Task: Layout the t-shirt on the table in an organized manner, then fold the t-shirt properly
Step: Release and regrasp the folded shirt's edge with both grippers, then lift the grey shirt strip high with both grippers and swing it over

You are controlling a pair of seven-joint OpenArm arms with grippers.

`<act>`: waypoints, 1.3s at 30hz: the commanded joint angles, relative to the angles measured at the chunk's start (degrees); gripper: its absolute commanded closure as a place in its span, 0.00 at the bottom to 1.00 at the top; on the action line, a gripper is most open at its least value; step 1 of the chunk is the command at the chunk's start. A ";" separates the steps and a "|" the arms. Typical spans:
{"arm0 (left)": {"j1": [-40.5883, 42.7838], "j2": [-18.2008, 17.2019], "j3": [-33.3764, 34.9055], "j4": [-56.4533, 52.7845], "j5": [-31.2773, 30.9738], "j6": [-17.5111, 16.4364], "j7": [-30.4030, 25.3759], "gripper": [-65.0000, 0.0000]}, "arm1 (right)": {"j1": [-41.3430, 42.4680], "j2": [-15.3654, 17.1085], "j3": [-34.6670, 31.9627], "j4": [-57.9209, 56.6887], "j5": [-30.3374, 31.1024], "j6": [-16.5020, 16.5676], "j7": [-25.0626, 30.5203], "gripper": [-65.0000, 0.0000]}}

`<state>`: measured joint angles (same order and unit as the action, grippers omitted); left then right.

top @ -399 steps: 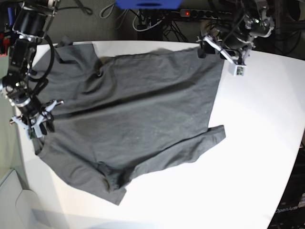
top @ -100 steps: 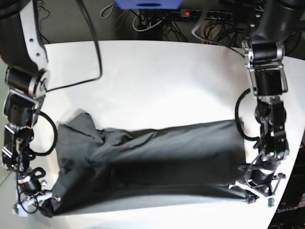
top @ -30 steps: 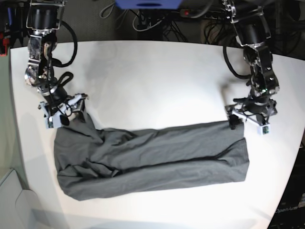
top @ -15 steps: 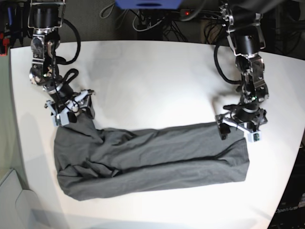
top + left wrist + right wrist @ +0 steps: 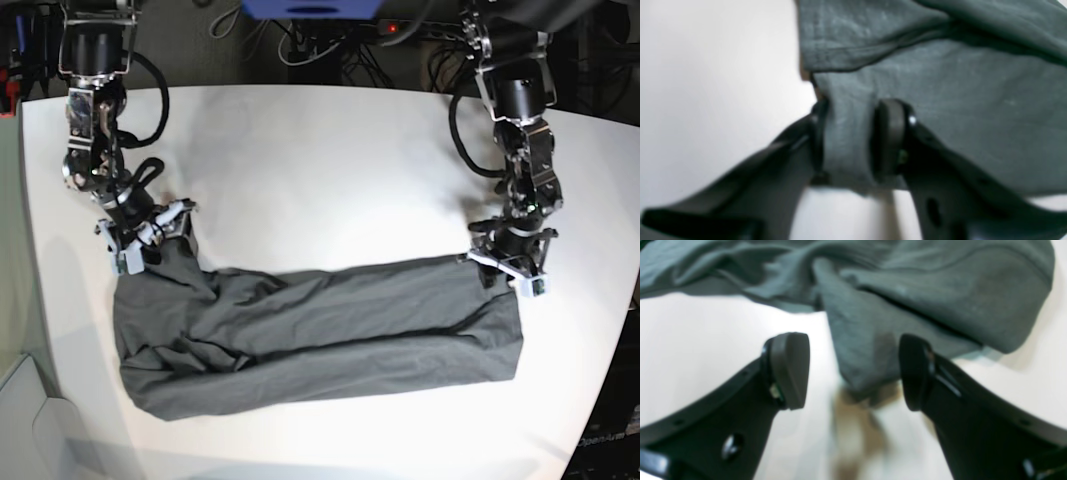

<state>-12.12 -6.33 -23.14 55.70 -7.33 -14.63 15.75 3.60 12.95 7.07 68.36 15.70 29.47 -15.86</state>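
t-shirt [image 5: 320,325] lies as long band across near half of table [image 5: 330,160], long axis running arm to arm. left gripper [image 5: 848,140] is closing on upper corner at its own end. right gripper [image 5: 853,371] spread wide, straddling opposite upper corner, cloth between pads, not clamped.

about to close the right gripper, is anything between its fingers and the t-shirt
Nothing visible stands in the way. The right gripper is open, its pads either side of a bunched corner of the t-shirt on the bare white table, not yet touching it. The left gripper is still closing on the shirt's other corner.
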 commanded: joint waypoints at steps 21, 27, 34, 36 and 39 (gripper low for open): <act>3.46 0.04 0.15 6.93 -0.10 -0.62 8.91 1.00 | 0.58 2.65 0.71 -2.91 0.96 0.90 1.75 1.00; 9.44 0.48 -0.38 23.73 -0.27 -0.71 18.05 1.00 | -8.39 2.92 4.05 16.17 0.96 10.53 1.66 1.00; 17.09 0.75 -2.14 43.24 -5.37 -0.71 26.32 1.00 | -15.95 1.07 13.19 36.83 1.22 10.53 1.22 1.00; 17.61 0.75 -4.25 48.17 -7.30 -0.71 29.22 1.00 | -16.30 -1.04 16.71 41.66 1.22 10.53 1.13 1.00; 17.70 0.75 -7.85 54.32 -9.77 -0.71 33.70 1.00 | -16.21 -4.73 22.16 46.76 1.22 10.53 1.04 1.00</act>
<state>6.17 -5.04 -30.89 109.08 -17.04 -15.40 50.50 -12.93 7.51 29.02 114.50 16.38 40.36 -15.94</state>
